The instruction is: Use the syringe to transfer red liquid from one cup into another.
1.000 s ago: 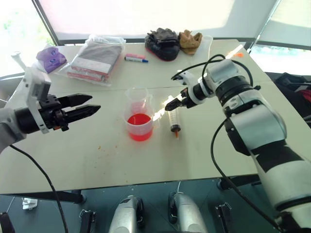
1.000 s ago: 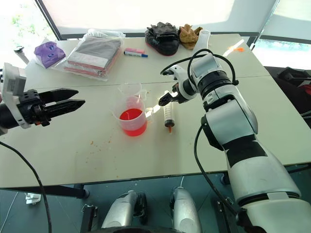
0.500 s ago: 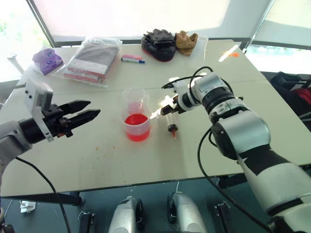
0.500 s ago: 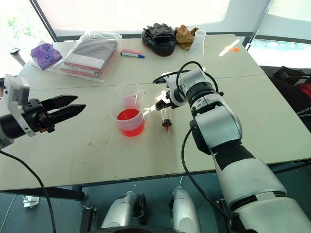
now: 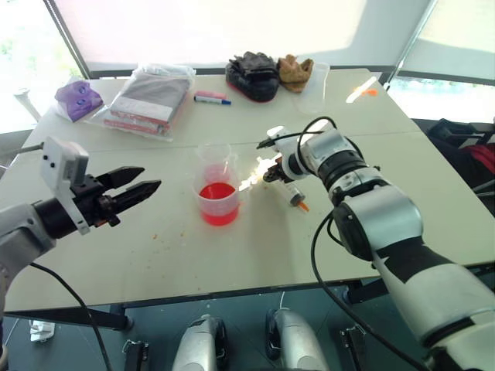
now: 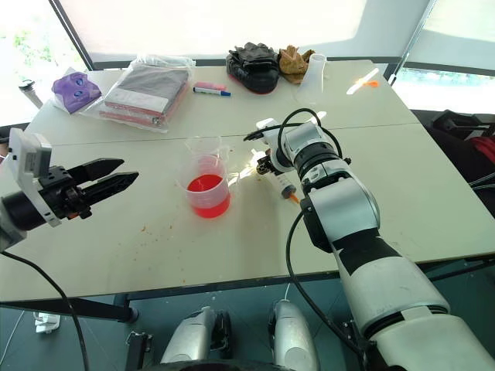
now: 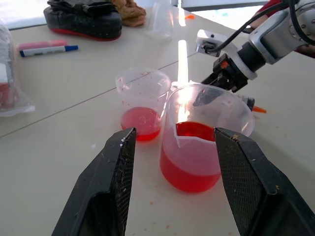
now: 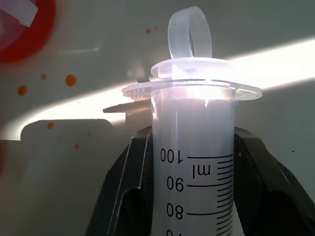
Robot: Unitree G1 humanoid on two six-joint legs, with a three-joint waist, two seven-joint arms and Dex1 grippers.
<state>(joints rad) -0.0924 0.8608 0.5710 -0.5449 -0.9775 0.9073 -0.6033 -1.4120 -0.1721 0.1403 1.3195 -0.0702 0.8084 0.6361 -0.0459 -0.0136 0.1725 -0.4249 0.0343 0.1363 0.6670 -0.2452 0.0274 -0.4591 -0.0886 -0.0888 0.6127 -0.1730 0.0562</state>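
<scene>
The syringe lies slanted on the white table, orange tip toward the near right, plunger pushed fully in. My right gripper is shut on its barrel just below the flange; in the right wrist view the black fingers press both sides of the syringe. Left of it a clear cup holds red liquid. A second clear cup stands right behind it with a shallow red layer. My left gripper hovers open, well left of the cups, holding nothing.
At the back of the table lie a plastic bag of packets, markers, a purple object, dark and brown gloves and a clear container. Orange drops speckle the table near the cups.
My right gripper has come down and shut on the syringe barrel. The syringe's orange tip has swung out to the right. My left gripper has barely moved.
</scene>
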